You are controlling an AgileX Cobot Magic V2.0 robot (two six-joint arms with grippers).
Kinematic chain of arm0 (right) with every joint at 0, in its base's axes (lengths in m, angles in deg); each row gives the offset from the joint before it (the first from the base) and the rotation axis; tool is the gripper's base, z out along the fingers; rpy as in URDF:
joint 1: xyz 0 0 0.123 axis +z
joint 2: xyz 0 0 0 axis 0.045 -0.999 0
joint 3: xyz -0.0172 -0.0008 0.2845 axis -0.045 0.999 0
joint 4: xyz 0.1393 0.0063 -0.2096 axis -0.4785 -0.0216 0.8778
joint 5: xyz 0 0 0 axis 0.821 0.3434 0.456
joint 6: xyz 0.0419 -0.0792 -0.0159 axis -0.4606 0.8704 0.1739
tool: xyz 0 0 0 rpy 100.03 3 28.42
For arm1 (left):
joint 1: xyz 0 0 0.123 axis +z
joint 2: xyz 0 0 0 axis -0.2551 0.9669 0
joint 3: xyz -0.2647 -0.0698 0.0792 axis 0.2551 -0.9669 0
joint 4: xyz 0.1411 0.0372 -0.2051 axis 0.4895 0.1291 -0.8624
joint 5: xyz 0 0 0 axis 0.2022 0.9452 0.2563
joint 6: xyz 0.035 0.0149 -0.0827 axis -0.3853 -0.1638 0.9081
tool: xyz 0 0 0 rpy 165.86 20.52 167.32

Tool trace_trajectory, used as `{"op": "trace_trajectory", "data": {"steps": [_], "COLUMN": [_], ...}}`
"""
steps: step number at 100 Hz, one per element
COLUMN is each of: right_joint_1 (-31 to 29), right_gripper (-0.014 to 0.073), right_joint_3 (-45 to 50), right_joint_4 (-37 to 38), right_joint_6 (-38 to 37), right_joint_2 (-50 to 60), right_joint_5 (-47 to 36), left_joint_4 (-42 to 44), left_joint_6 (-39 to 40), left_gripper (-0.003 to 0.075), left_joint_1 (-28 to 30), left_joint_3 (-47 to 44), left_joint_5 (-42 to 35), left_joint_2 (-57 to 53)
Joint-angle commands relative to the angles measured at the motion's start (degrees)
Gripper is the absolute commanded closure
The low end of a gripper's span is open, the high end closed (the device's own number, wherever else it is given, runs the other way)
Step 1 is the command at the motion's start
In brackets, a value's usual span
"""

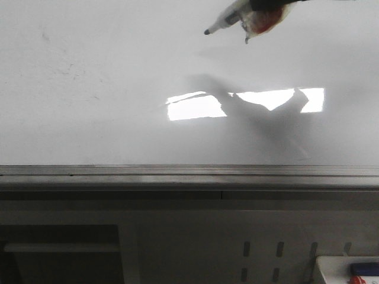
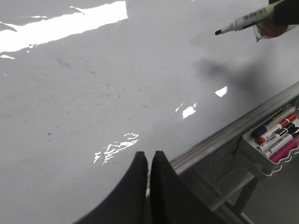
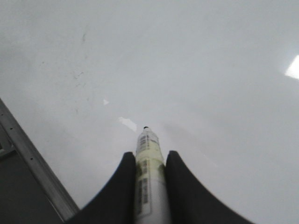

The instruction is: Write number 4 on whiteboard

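Observation:
The whiteboard (image 1: 106, 89) is glossy white with faint smudges and a grey edge rail (image 1: 177, 171). No number 4 shows on it; only faint specks. My right gripper (image 3: 149, 156) is shut on a white marker (image 3: 148, 182) with a dark tip. In the front view the marker (image 1: 225, 21) comes in at the top right, its tip held well clear of the board. It also shows in the left wrist view (image 2: 243, 21). My left gripper (image 2: 149, 156) is shut and empty, low near the board's edge rail (image 2: 224, 135).
A white tray (image 2: 268, 156) with several markers hangs beside the rail; its corner shows in the front view (image 1: 349, 269). A grey perforated panel (image 1: 266, 254) lies below the rail. Bright rectangular light reflections (image 1: 195, 106) sit on the board.

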Motion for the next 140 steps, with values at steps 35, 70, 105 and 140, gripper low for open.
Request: {"op": "trace_trajectory", "data": {"steps": [35,70,105,140], "right_joint_1": [-0.1,-0.1,2.4,5.5], "right_gripper": [0.0659,0.0658,0.0658,0.0658], "right_joint_3": [-4.7,-4.7,-4.7,-4.7], "right_joint_4": [-0.4,-0.4,-2.8,-5.7], "right_joint_6": [0.1,0.1,0.1,0.1], "right_joint_2": [-4.8,-9.7,-11.9,-15.7], "right_joint_5": [-7.1,-7.1,-0.2,-4.1], "left_joint_4": [-3.8,-3.8,-3.8,-4.2], "left_joint_6": [0.6,0.5,0.5,0.5], "left_gripper": [0.0740,0.0740,0.0740,0.0740], "left_joint_1": [0.2,0.2,0.2,0.2], "left_joint_3": [1.5,1.5,1.5,1.5], "left_joint_5": [-2.9,-2.9,-2.9,-2.9], "left_joint_2": [0.3,0.3,0.3,0.3]}}
